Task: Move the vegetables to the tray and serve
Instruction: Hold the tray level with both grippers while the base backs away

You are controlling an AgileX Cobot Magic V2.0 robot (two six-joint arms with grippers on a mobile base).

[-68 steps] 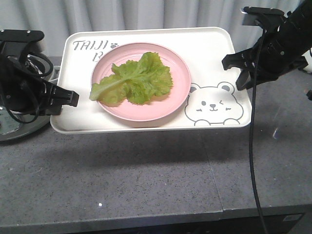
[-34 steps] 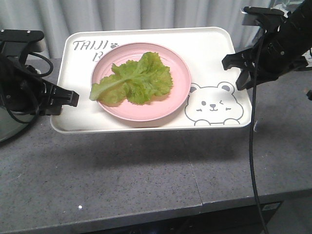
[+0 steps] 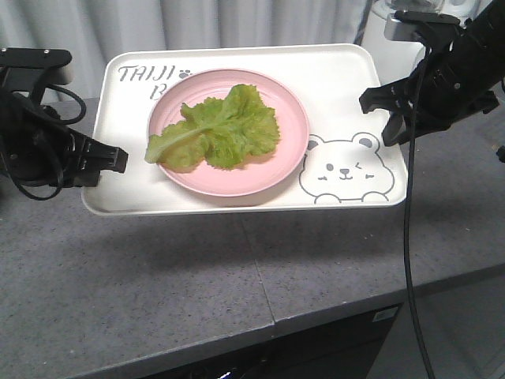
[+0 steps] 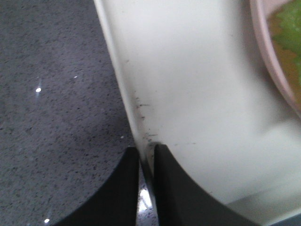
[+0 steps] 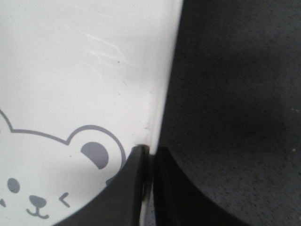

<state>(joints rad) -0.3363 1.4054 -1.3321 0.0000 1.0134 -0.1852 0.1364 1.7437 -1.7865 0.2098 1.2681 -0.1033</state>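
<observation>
Black left fingers [image 4: 123,188] are closed narrow on the left rim of the tray [image 4: 197,94], with the rim pinched between them. The right fingers [image 5: 131,188] clamp the right rim in the same way, just beside the bear drawing [image 5: 56,179].

The tray's long axis runs left to right between the two grips, so each arm holds one short side. The tray hangs above the grey tabletop [image 3: 158,268] and casts a shadow on it.

The vegetables [image 3: 221,126] lie on the pink plate [image 3: 293,118], which sits on the tray left of centre, nearer the left arm.

The left arm reaches in low from the left. The right arm comes in from the upper right, wrist angled down.

Judgement: serving requires both arms to travel together and hold the tray level.
</observation>
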